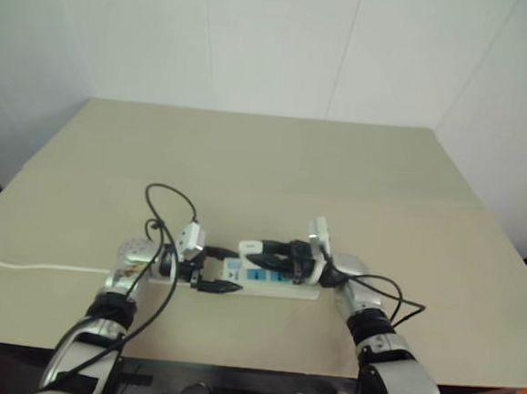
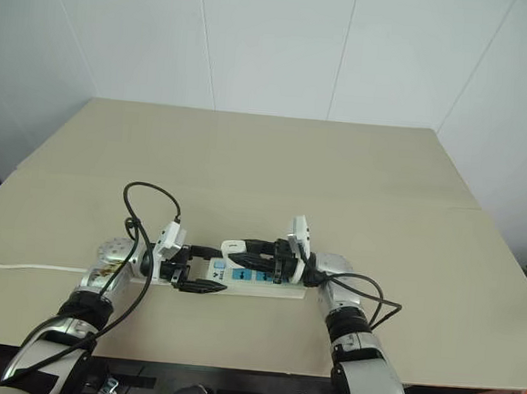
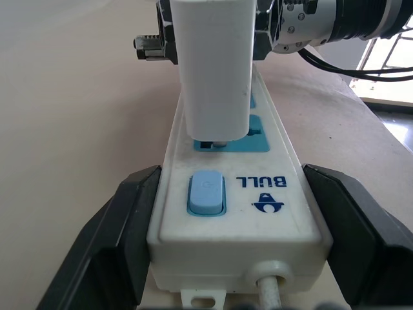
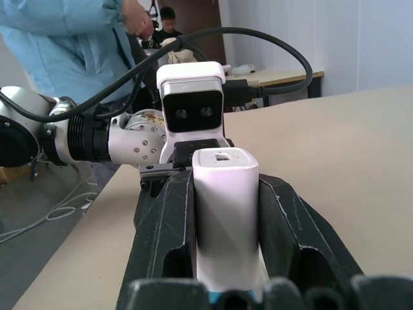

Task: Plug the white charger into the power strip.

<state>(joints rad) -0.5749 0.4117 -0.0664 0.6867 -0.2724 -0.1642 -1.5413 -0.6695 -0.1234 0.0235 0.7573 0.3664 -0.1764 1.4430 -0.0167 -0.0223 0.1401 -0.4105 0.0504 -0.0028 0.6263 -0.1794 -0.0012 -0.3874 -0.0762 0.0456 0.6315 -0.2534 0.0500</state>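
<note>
Now the right gripper (image 4: pixel 226 258) has its two black fingers (image 4: pixel 164 239) pressed against both sides of the white charger (image 4: pixel 226 213), holding it upright. Seen from the left wrist, the charger (image 3: pixel 216 64) stands over the blue-framed socket nearest the switch end of the power strip (image 3: pixel 235 219); its underside sits just above the socket face, with a thin sliver of metal showing between the two, so it does not look fully seated. The left gripper (image 3: pixel 235 226) closes on the strip's switch end, one black finger (image 3: pixel 119 232) against each long side, next to the blue switch (image 3: pixel 205 192) and the printed logo. The strip's white cord (image 3: pixel 271 287) leaves this end. From the head views, the strip (image 2: pixel 238 282) lies flat on the tan desk (image 2: pixel 266 161) near its front edge, with the left gripper (image 2: pixel 184 277) and right gripper (image 2: pixel 250 255) meeting over it from opposite sides. A white cable (image 1: pixel 21 266) runs off toward the desk's left edge. Behind the desk, in the right wrist view, stands a person in a light blue top (image 4: pixel 71 39).
</note>
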